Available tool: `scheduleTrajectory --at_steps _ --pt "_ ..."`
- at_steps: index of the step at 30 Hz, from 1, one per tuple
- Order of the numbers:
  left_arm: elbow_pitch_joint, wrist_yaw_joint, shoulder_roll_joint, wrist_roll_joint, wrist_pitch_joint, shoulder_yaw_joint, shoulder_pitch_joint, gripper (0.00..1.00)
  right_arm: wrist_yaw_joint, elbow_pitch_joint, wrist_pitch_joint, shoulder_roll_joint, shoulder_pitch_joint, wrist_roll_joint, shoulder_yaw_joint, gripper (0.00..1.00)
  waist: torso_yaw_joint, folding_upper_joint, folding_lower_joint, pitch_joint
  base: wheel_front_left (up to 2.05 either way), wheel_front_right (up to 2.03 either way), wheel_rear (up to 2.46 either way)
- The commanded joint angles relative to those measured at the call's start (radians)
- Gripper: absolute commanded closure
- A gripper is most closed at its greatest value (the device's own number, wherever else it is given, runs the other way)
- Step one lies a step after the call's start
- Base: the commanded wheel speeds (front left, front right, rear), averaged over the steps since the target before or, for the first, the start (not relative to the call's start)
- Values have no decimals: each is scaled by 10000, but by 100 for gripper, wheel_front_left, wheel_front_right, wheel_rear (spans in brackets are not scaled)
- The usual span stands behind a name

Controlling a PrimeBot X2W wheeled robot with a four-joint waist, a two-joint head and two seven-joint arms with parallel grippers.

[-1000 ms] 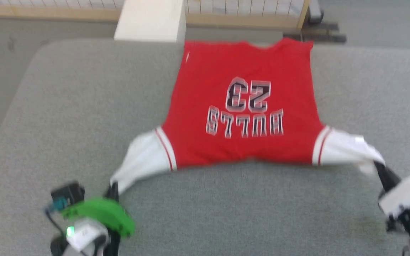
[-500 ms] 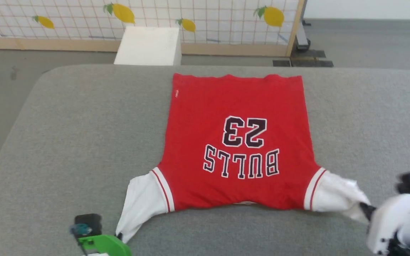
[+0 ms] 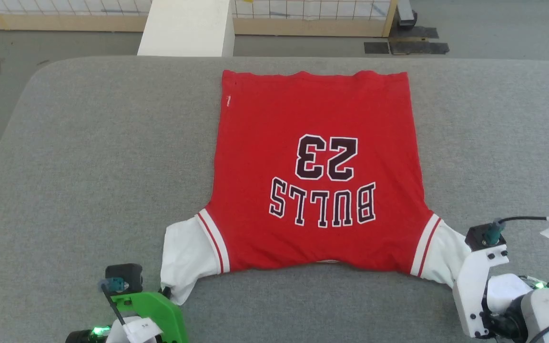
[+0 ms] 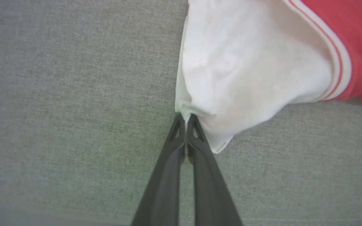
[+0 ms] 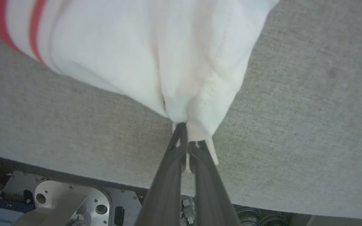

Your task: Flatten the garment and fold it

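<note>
The garment (image 3: 312,143), a red jersey T-shirt with white sleeves, lies spread flat on the grey table (image 3: 88,157), its "BULLS 23" lettering facing up and upside down to me, its hem at the far side. My left gripper (image 4: 186,119) is shut on the tip of the garment's (image 4: 250,69) left white sleeve (image 3: 186,255). My right gripper (image 5: 185,131) is shut on the bunched end of the garment's (image 5: 156,56) right white sleeve (image 3: 443,259). Both sleeves are pulled toward the near edge and slightly lifted.
A white box (image 3: 186,26) stands on the floor beyond the table's far edge, in front of a wooden-framed mesh fence (image 3: 303,14). The table's near edge and the robot's base (image 5: 58,201) show under the right gripper. Bare grey cloth lies left and right of the garment.
The head camera has tilted up and then down. Both grippers have kept their hold on the sleeves and drawn them closer to the near edge; the red body lies smoother.
</note>
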Motion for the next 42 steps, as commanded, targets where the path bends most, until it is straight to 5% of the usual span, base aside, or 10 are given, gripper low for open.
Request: scheduleTrajectory --at_steps 1,4,5,6,16,24,33,42 --pt "9 90 -31 -100 -87 81 -155 100 -13 242 4 8 -140 -22 85 100 57 0 1 109 0 0 0" --pt "-33 136 -23 -137 -125 125 -128 100 -13 445 -358 114 -283 157 -63 100 48 0 1 129 0 0 0" --pt "-47 156 -17 -151 -142 146 -108 100 -13 463 -469 160 -321 247 -136 70 33 0 1 112 0 0 0" --pt "-71 174 -6 -165 -145 160 -78 100 -13 477 -560 194 -356 348 -252 0 19 0 1 79 0 0 0" --pt "-557 407 183 -328 -159 371 416 100 -13 -1911 -1279 548 -51 1983 -2079 0 -71 0 1 -439 0 0 0" --pt "-1100 662 283 -368 -288 540 789 100 -13 -3699 -3350 1081 -207 2475 -3438 0 -24 0 1 -527 0 0 0" --pt "-1934 869 300 -264 -632 716 609 100 -13 -2768 -5722 1083 -1675 2240 -3325 0 282 0 1 400 0 0 0" --pt "-2895 936 103 14 -973 579 -65 100 -13 -708 -5945 251 -4882 1470 -2947 0 1053 0 1 2490 0 0 0"
